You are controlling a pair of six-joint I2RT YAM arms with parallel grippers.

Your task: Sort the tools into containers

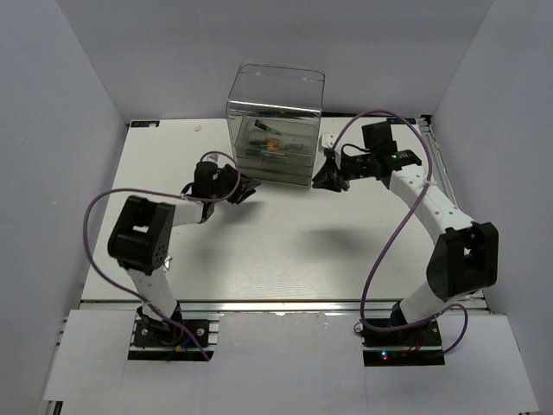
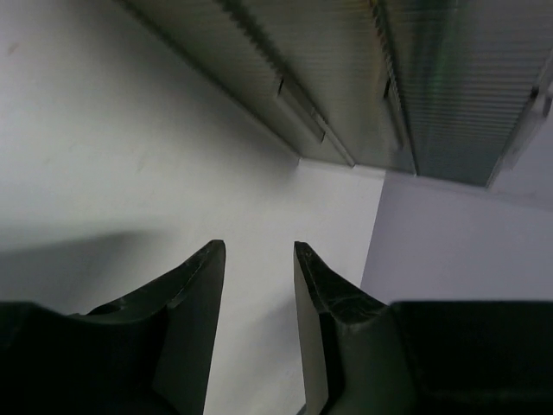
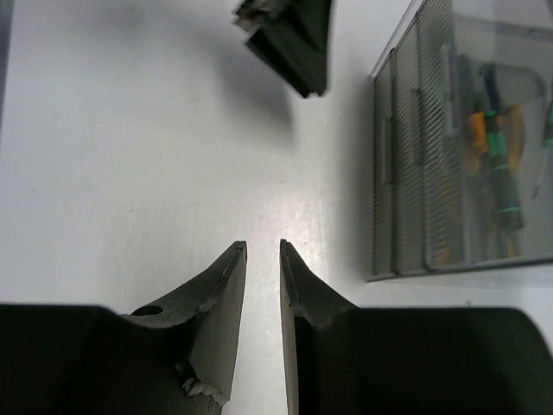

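Note:
The clear cabinet of drawers [image 1: 275, 104] stands at the back middle of the table. Tools lie inside it, among them pliers with orange-and-black handles [image 3: 480, 130] and a green-and-black handled tool [image 3: 505, 186]. I see no tool loose on the table. My left gripper [image 1: 246, 190] is open and empty at the cabinet's front left corner; its wrist view shows the ribbed drawer fronts [image 2: 346, 86] above the gripper [image 2: 259, 251]. My right gripper [image 1: 328, 180] is empty at the cabinet's front right corner, its jaws a narrow gap apart [image 3: 263, 246].
The left gripper's fingers [image 3: 294, 39] show at the top of the right wrist view. White walls close in the table on three sides. A small white piece [image 1: 327, 138] of the right gripper sits by the cabinet's right side. Purple cables [image 1: 380, 251] loop off both arms.

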